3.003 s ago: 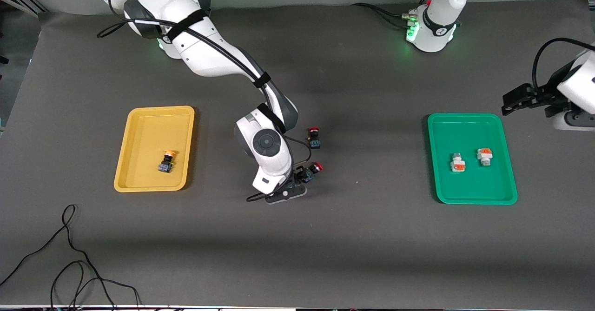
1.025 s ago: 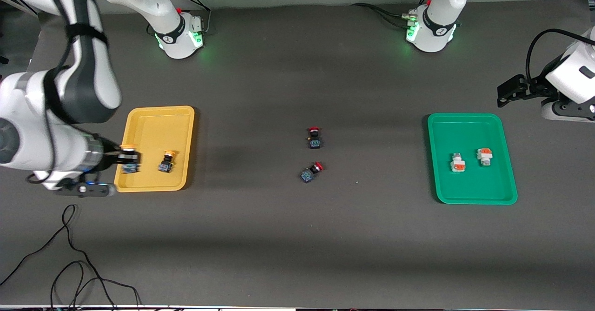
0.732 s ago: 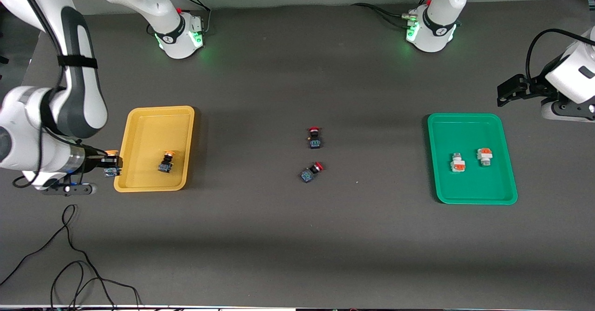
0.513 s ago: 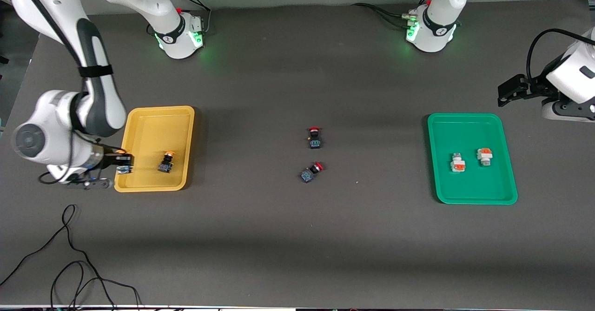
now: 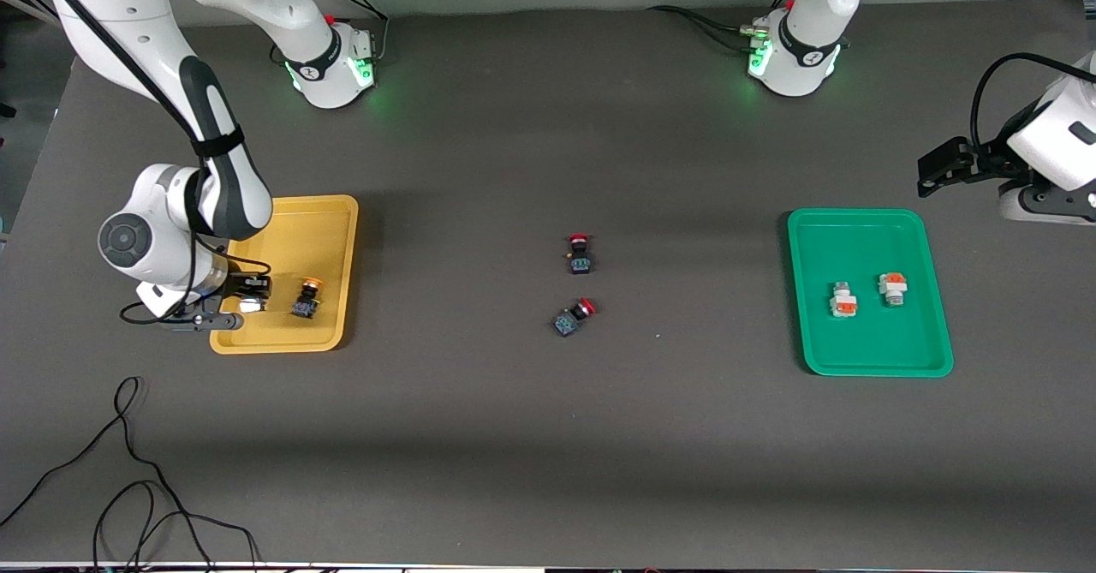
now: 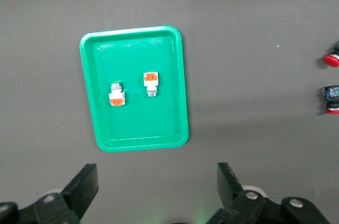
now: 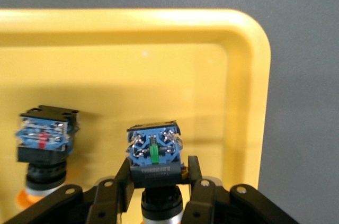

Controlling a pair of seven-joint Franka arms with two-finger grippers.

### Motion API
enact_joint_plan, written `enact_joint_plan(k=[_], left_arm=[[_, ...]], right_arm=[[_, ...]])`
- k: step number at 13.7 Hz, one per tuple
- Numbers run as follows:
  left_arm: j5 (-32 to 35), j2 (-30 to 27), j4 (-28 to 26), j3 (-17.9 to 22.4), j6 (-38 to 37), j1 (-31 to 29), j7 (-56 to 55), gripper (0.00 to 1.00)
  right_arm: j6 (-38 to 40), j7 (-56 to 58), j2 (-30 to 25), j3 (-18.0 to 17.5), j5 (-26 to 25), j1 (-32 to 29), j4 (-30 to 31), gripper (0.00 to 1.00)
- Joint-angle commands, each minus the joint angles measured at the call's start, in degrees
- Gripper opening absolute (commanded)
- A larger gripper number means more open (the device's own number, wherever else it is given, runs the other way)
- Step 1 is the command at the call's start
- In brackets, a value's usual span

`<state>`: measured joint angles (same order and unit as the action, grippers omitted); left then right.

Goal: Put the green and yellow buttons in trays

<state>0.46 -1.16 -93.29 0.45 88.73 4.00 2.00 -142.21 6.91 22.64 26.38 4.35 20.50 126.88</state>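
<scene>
My right gripper (image 5: 253, 292) is shut on a yellow-capped button with a black-and-blue body (image 7: 153, 152) and holds it low over the yellow tray (image 5: 291, 222), at the end nearer the front camera. A second yellow-capped button (image 5: 306, 296) lies in that tray beside it, also in the right wrist view (image 7: 45, 139). The green tray (image 5: 856, 239) holds two white-and-orange buttons (image 5: 843, 299) (image 5: 892, 288), also in the left wrist view (image 6: 116, 95) (image 6: 151, 83). My left gripper (image 5: 933, 177) is open and empty, waiting above the table beside the green tray.
Two red-capped black-and-blue switches (image 5: 580, 254) (image 5: 572, 317) lie mid-table between the trays. A loose black cable (image 5: 128, 470) lies near the front edge at the right arm's end. The arm bases (image 5: 330, 63) (image 5: 792, 59) stand along the back edge.
My right gripper carried the yellow-capped button from mid-table to the yellow tray, swung just past its outer rim, and has come in over the tray. My left arm has barely moved.
</scene>
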Motion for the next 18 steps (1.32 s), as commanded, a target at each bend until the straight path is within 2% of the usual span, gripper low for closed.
enact_joint_plan(k=[1,2,3,4,5,8,10,13,16,18], left_arm=[[0.42,-1.48,-1.37,-0.27,0.57,-0.22,0.37,1.00],[0.42,-1.56,-1.37,-0.27,0.48,-0.13,0.37,1.00],[0.33,-1.74,-1.63,-0.36,0.48,-0.04,0.20,1.00],[0.24,-1.83,-1.81,-0.36,0.57,0.13,-0.24,1.00],[0.07,-1.83,-1.81,-0.36,0.57,0.22,-0.33,1.00],[-0.20,-2.44,-2.68,-0.36,0.74,0.05,-0.42,1.00],[-0.20,-2.71,-3.39,-0.36,1.27,0.22,-0.42,1.00],[-0.11,-2.71,-3.22,-0.36,1.36,0.22,-0.42,1.00],[-0.11,-2.71,-2.95,-0.54,1.18,0.22,-0.33,1.00],[-0.11,-2.71,-2.87,-0.54,1.18,0.31,-0.33,1.00]], right_arm=[[-2.62,0.56,1.79,0.16,0.22,0.24,0.30,0.00],[-2.72,0.47,2.15,0.16,0.22,0.15,0.21,0.00],[-2.80,0.39,2.58,0.16,0.22,0.15,0.21,0.25],[-2.81,0.39,2.59,0.16,0.74,0.15,0.21,0.70],[-2.54,0.47,2.24,0.16,1.53,0.15,0.21,1.00],[2.44,0.12,-1.34,0.16,1.80,0.24,-0.75,1.00],[12.43,-0.23,-6.61,0.25,1.80,0.33,-4.16,1.00],[30.10,-3.64,-12.42,0.25,1.54,0.59,-14.52,1.00],[48.29,-4.18,-14.72,0.60,1.01,0.42,-27.87,1.00],[59.37,-4.18,-14.29,2.96,0.92,0.24,-37.98,1.00]])
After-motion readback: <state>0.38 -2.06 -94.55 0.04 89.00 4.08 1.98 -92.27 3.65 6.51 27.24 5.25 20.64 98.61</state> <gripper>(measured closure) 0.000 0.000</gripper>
